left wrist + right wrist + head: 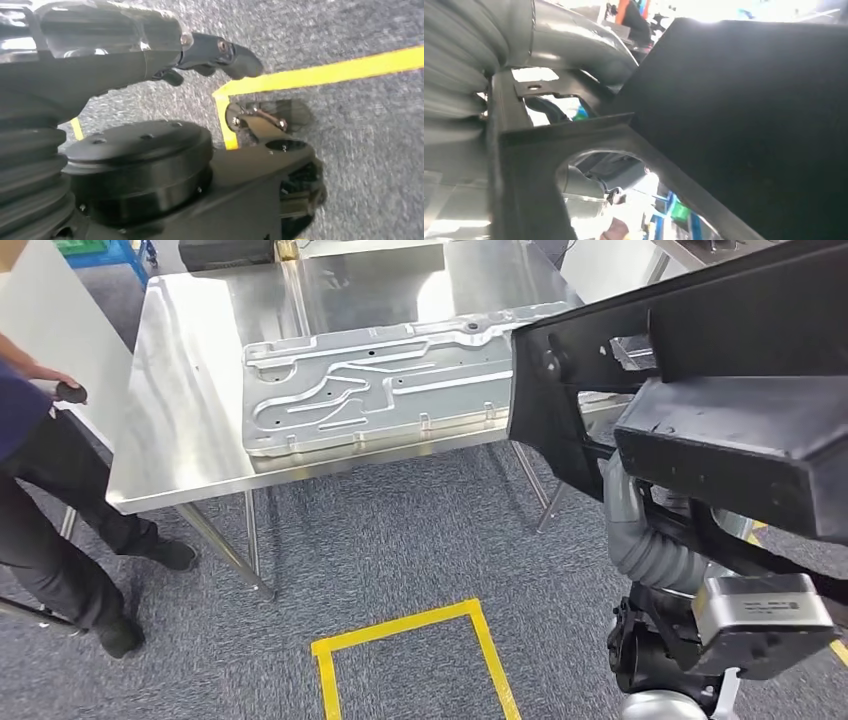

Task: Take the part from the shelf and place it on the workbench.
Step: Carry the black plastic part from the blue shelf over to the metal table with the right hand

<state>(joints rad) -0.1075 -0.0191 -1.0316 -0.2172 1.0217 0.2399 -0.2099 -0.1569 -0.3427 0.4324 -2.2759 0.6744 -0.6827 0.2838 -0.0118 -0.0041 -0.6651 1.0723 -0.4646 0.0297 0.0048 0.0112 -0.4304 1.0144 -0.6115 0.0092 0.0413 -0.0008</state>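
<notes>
Person (40,490) stands at the left edge of the steel workbench (180,400); stamped metal panel (375,390) lies along its front edge. Left hand (200,55) hangs over carpet, fingers curled in, holding nothing. The black frame part (640,370) is up at right, carried on the right arm; right hand (459,85) fingers hidden, can't tell the grip. Part looks rigid, long and front-heavy, probably smooth: hold at the cutout bracket, keep it level.

A white label (770,607) sits on the grey housing of my right arm. Its print is too small and blurred for me to read. I can make out no other text.
</notes>
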